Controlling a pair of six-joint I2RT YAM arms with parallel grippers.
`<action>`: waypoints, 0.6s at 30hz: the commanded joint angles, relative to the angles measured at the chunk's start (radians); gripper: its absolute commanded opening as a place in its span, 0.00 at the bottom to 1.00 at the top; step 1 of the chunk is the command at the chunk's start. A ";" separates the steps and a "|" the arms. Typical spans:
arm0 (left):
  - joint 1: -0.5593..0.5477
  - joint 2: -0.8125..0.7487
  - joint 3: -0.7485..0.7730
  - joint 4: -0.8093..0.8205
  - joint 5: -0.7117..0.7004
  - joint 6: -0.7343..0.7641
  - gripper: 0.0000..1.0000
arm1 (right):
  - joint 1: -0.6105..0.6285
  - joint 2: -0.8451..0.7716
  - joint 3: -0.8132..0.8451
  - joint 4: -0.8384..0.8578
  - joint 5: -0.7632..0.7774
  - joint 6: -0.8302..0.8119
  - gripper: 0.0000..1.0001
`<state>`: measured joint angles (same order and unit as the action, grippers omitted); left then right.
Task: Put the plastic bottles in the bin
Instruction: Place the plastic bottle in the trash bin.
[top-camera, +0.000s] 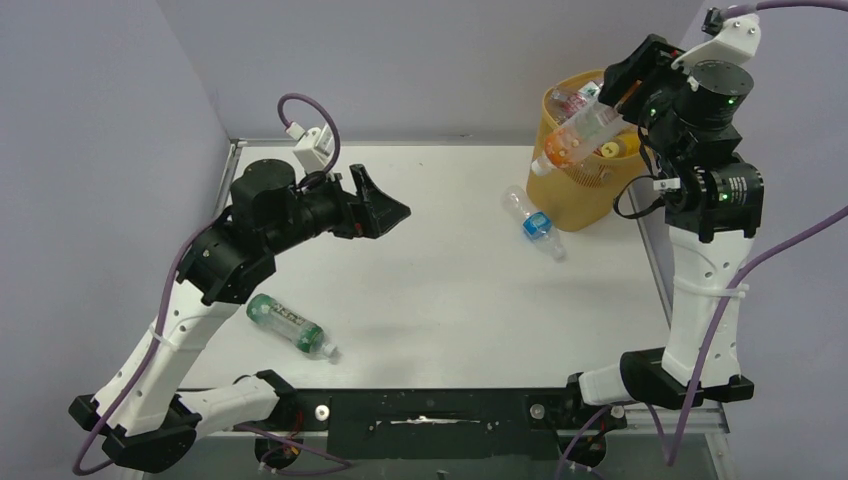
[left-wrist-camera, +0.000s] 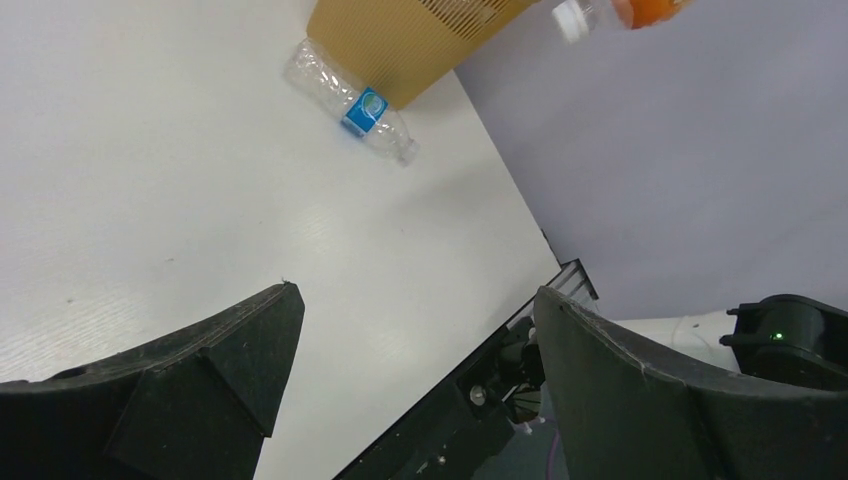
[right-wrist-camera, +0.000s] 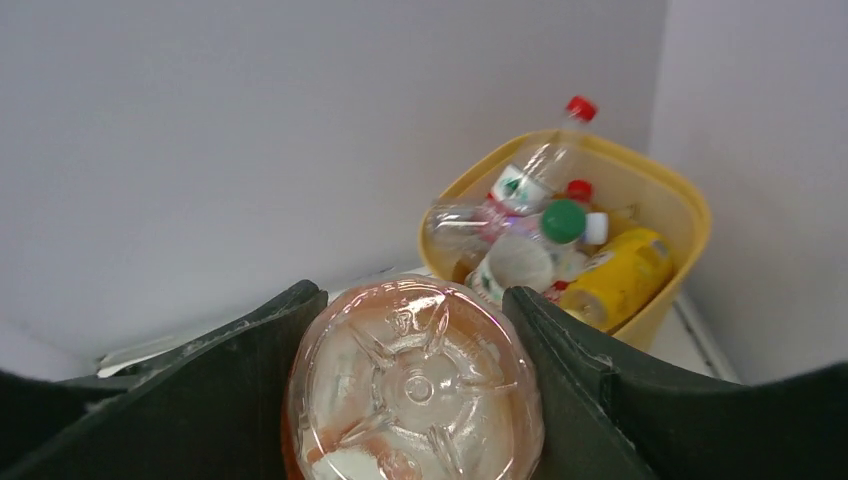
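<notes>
The yellow-orange bin (top-camera: 580, 205) stands at the table's back right corner with several bottles (right-wrist-camera: 540, 220) inside. My right gripper (top-camera: 612, 100) is shut on a clear bottle with an orange label (top-camera: 580, 135), held tilted above the bin's left rim, white cap pointing down-left. In the right wrist view its base (right-wrist-camera: 415, 390) fills the gap between the fingers of that gripper (right-wrist-camera: 410, 293). A clear bottle with a blue label (top-camera: 535, 222) lies on the table against the bin's left side. A green bottle (top-camera: 290, 325) lies near the left arm. My left gripper (top-camera: 385, 205) hovers open and empty over mid-table.
Purple-grey walls close the table (top-camera: 450, 300) in at the back and on both sides, tight behind the bin. A black rail (top-camera: 430, 410) with both arm bases runs along the near edge. The right arm's upright link (top-camera: 700, 290) stands just right of the bin.
</notes>
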<state>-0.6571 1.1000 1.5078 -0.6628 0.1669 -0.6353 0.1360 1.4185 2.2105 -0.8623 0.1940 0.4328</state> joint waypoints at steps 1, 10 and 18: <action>0.008 -0.013 -0.048 -0.008 -0.002 0.034 0.87 | -0.031 -0.025 0.017 0.177 0.248 -0.119 0.39; 0.031 -0.026 -0.162 0.017 0.022 0.088 0.87 | -0.050 -0.114 -0.097 0.506 0.598 -0.312 0.36; 0.080 -0.001 -0.201 0.047 0.099 0.123 0.87 | -0.052 -0.053 -0.177 0.694 0.842 -0.541 0.37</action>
<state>-0.5991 1.0927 1.3060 -0.6777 0.2089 -0.5537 0.0910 1.3113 2.0621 -0.3389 0.8646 0.0456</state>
